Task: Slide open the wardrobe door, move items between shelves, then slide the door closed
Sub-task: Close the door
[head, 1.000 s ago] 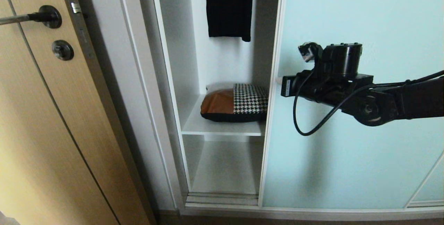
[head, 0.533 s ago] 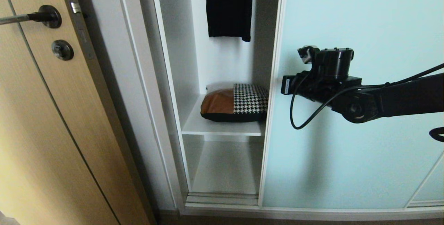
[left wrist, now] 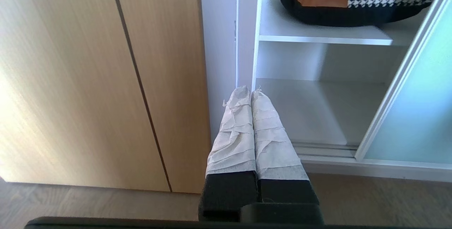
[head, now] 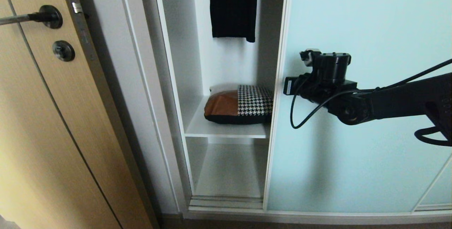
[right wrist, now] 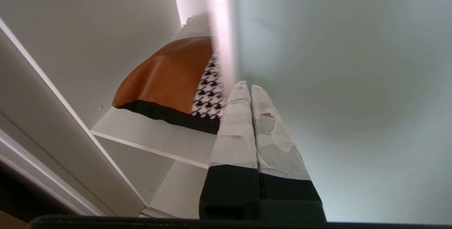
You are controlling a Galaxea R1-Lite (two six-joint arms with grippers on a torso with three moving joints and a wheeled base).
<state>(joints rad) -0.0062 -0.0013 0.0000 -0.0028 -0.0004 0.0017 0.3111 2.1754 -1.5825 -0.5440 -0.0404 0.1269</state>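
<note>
Sliding wardrobe door [head: 353, 98]: a tall frosted glass panel in a thin pale metal frame, standing partly open so that one white compartment shows. Such a panel is judged stiff, fairly heavy and smooth-faced, with no handle in view; the frame edge [head: 279, 91] is the likely place to push or hook, since the glass face offers little purchase.

Right gripper [right wrist: 250, 88]: fingers pressed together, holding nothing, their tips at or just beside the door's frame edge; contact cannot be confirmed. Left gripper [left wrist: 250, 91]: fingers likewise together and empty, low before the wardrobe's foot, near a light wood door [head: 42, 116].

Cushion [head: 240, 104]: lies flat on the upper shelf [head: 212, 130], its right end hidden behind the door frame. Front part tan leather, part houndstooth cloth, black beneath. Judged soft, light and yielding; a pinch on a corner or seam edge should hold, though the leather part may slip and the body will sag.

Contents of the compartment: upper shelf carries the cushion only; lower shelf [head: 229, 172] carries nothing visible; a black garment [head: 233, 6] hangs above, clear of the cushion
</note>
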